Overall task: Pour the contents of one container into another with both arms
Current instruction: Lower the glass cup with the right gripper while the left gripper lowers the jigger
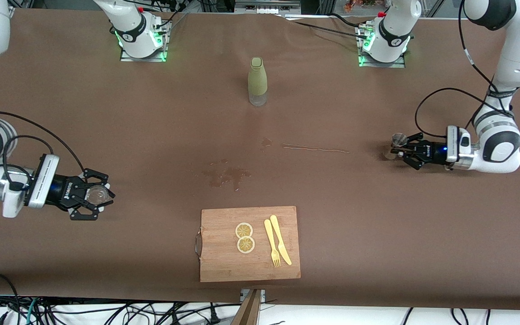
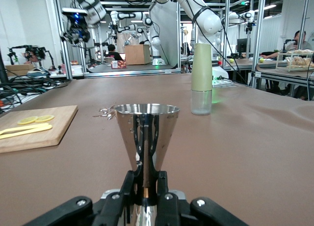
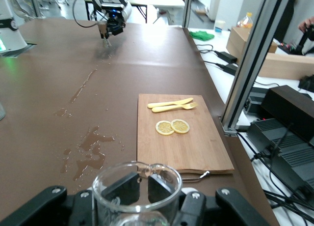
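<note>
A brown desk (image 1: pixel 377 216) is spread with wet patches (image 1: pixel 228 176) near its middle. At the right arm's end, toward nine o'clock in the front view, a clear glass beaker (image 1: pixel 97 195) is clamped in the right claw (image 1: pixel 92 201). At the left arm's end, toward three o'clock, a metal jigger (image 1: pixel 397 141) (cone-shaped, standing upright) is gripped by the left claw (image 1: pixel 406 151). A green bottle (image 1: pixel 257 81) stands at twelve o'clock, between the arm bases. A cutting board (image 1: pixel 250 271) with lemon slices (image 1: pixel 244 237) is seen at six o'clock.

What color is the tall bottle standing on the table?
The bottle is pale green on top with a clear bottom part. The left wrist view shows it best.
</note>
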You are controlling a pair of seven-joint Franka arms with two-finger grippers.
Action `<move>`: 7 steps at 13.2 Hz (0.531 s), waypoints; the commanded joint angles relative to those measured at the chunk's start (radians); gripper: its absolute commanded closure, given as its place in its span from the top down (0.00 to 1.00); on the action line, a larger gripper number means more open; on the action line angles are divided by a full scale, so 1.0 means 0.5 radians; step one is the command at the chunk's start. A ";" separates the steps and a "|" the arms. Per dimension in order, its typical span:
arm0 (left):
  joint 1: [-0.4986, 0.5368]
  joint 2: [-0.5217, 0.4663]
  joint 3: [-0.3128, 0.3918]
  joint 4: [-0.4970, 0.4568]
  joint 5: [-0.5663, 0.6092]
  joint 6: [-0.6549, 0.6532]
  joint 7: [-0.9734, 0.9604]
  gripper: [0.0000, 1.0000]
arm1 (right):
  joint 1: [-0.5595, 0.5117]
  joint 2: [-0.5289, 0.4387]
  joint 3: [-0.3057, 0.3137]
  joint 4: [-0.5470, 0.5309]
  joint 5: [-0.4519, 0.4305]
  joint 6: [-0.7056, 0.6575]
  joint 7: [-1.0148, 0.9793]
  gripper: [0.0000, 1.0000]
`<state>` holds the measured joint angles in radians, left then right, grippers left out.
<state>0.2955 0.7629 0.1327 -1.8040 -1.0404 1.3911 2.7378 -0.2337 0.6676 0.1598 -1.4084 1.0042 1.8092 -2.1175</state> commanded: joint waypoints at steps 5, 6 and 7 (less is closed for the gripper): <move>0.069 0.140 0.121 0.108 0.038 -0.119 0.326 0.00 | -0.134 0.208 -0.031 -0.422 0.385 -0.317 -0.811 0.19; 0.069 0.155 0.124 0.114 0.038 -0.122 0.356 0.00 | -0.146 0.220 -0.043 -0.484 0.391 -0.342 -0.851 0.18; 0.069 0.192 0.130 0.165 0.038 -0.128 0.372 0.00 | -0.155 0.232 -0.062 -0.563 0.391 -0.348 -0.885 0.18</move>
<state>0.3289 0.8240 0.1858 -1.7634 -1.0404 1.3618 2.7629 -0.2907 0.8043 0.1339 -1.6118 1.1728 1.6618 -2.5179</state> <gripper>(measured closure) 0.789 0.815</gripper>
